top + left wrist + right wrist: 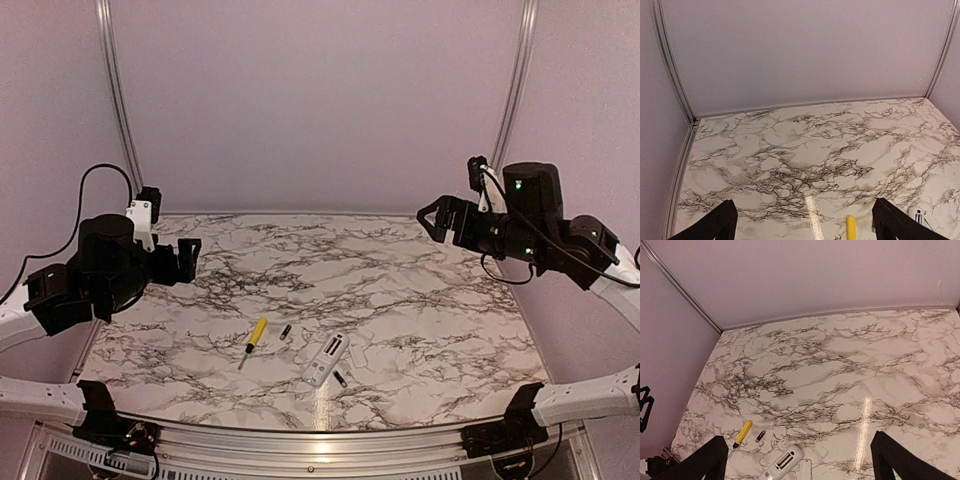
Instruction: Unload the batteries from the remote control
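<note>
Your jaws stand apart, empty. Batteries lie loose at 10 and 4 o'clock of the remote. A careless nudge could roll them away.

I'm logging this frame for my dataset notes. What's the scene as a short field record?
remote control: on the marble table, dark compartment up
first battery: loose, between screwdriver and remote
second battery: loose, by the remote's near right side
screwdriver: left of remote
left gripper: open, raised, empty
right gripper: open, raised, empty
</note>
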Tool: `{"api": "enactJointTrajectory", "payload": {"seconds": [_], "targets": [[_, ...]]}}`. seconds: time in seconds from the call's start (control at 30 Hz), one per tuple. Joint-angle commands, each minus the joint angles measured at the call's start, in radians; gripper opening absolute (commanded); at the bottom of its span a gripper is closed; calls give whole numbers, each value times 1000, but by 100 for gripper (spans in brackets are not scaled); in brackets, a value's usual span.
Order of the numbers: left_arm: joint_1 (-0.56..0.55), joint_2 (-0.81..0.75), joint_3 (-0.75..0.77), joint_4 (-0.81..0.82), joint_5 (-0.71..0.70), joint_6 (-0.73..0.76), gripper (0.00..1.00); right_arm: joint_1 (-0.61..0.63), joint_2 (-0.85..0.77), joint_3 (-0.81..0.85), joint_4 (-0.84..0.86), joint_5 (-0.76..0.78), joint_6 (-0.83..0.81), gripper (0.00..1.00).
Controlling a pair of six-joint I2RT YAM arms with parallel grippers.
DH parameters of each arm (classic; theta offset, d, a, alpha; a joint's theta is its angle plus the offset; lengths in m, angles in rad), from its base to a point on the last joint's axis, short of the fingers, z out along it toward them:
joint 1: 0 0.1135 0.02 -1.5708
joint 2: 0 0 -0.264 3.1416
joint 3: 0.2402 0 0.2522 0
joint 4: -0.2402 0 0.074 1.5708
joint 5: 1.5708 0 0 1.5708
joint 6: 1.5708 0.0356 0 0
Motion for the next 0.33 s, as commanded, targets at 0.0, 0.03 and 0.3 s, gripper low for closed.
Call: {"api": "enactJointTrajectory", "payload": {"seconds": [0.0,0.03,0.3], "targets": [[5,-75,-32,-7,-81,77,99,-2,-81,-74,113,72,-4,99],[5,-86,-33,-6,-87,81,99,-1,-98,-83,127,71,-5,99],[5,-90,-24,7,-109,111,99,-1,-125,-118,159,90,4,98]]}}
